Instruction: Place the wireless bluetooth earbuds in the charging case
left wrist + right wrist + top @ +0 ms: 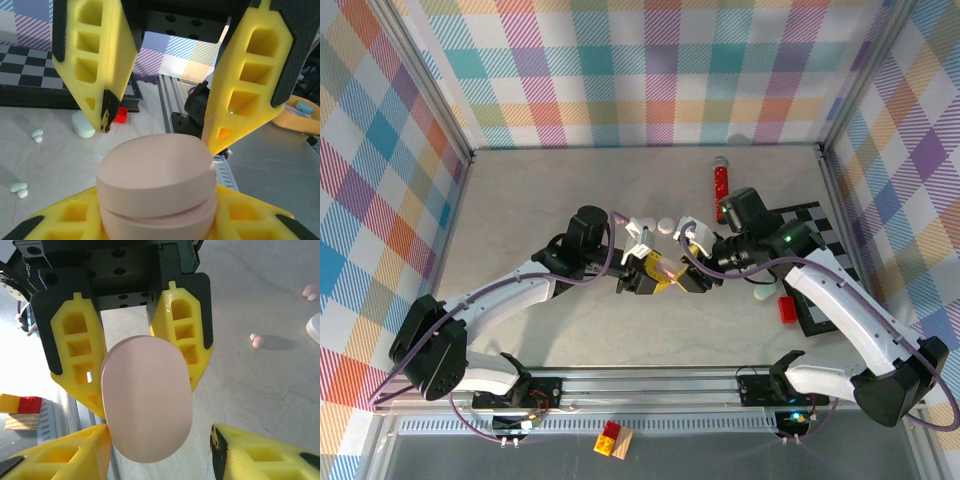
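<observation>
The pink pebble-shaped charging case (156,187) is held off the table between the two arms (663,266). My left gripper (157,212) is shut on its lower half, and a thin seam shows under the lid. My right gripper (160,434) is open around the case (147,397): one finger rests beside it and the other stands well apart. Its yellow fingers (100,75) straddle the lid in the left wrist view. Tiny pale earbuds lie on the table, two mint-white pairs (37,135) (20,188) and pinkish ones (257,341) (308,291).
A mint case (763,295) and a small red block (787,310) lie by the checkered mat (820,225) at the right. A red cylinder with a silver cap (720,180) lies behind. A white case (665,226) sits just beyond the grippers.
</observation>
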Motion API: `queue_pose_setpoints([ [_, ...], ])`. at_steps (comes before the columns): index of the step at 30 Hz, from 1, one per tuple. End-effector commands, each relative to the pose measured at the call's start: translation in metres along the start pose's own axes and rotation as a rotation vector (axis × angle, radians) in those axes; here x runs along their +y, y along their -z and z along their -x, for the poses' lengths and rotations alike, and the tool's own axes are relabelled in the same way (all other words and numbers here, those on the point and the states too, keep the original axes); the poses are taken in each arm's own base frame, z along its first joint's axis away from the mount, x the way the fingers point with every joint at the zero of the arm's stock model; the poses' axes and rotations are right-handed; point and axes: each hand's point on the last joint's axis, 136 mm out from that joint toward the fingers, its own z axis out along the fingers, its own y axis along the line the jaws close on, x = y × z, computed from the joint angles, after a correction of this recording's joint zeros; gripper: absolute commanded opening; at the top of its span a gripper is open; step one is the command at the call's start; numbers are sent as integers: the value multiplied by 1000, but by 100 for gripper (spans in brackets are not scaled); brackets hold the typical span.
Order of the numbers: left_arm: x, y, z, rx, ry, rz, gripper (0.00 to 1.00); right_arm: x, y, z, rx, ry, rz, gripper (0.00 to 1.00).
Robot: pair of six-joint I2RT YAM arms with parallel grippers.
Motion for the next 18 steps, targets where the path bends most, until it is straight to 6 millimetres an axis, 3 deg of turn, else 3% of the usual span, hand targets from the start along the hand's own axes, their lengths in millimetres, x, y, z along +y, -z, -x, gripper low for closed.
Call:
queue_pose_setpoints([
  [1,-12,0,6,-27,-55,-40,34,-12,3,4,-31,-13,-64,54],
  [11,-11,2,4,-28,-56,-27,34,-32,13,10,-90,-79,-131,59],
  [18,-8,2,4,-37,-59,-11,34,-27,23,19,-149,-71,-116,65],
])
